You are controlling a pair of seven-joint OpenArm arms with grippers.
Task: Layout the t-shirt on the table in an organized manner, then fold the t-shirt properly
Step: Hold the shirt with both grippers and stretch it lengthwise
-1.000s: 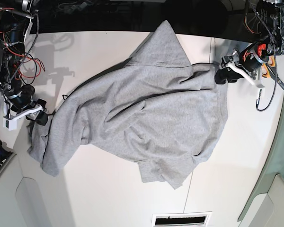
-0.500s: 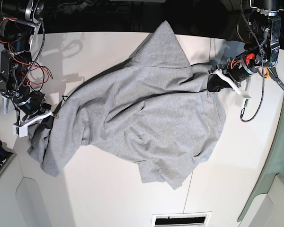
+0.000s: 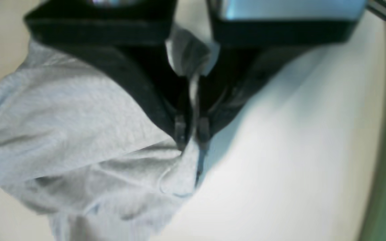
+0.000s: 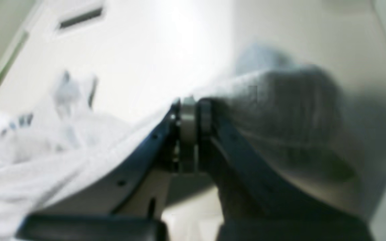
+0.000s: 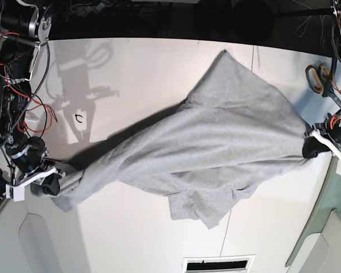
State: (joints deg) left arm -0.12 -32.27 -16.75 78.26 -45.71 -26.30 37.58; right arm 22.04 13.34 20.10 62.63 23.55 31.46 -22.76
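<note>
One white table (image 5: 136, 74) carries the grey t-shirt (image 5: 216, 136), stretched taut across it; left fingers (image 3: 193, 132) and right fingers (image 4: 189, 113) each pinch an opposite edge. Orange-handled scissors (image 5: 316, 77) lie near the left arm.

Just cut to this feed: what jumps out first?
The t-shirt is pulled into a long grey band across the white table, lifted enough to cast a dark shadow. The left gripper pinches it at the base view's right edge, the right gripper at the lower left, both shut on cloth. Orange-handled scissors lie near the far right edge.
</note>
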